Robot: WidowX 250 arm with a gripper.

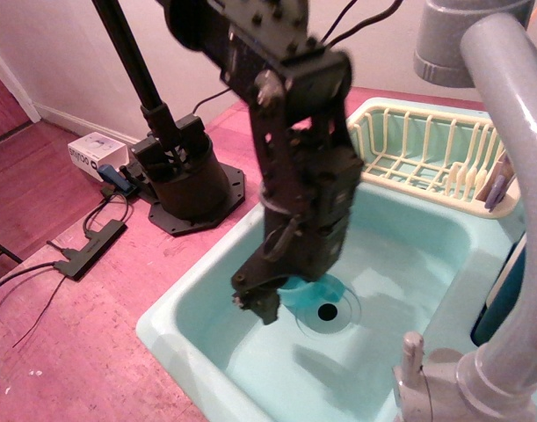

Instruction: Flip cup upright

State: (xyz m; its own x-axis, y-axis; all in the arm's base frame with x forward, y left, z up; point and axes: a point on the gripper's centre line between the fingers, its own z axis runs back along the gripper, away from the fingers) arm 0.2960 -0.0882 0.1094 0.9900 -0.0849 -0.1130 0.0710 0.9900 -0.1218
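The teal cup [297, 287] is mostly hidden behind my black gripper [257, 304]; only a darker teal patch shows on the floor of the pale mint sink basin [176, 338], left of the drain hole [328, 309]. The gripper points down into the basin and looks shut on the cup, which rests on the floor. I cannot tell the cup's orientation. The arm is blurred by motion.
A cream dish rack [426, 149] sits at the basin's far right. A grey faucet [514, 176] and tap handle [415, 352] stand close at the front right. The arm's black base [185, 180], a white box [97, 151] and a power strip [92, 248] lie on the pink counter to the left.
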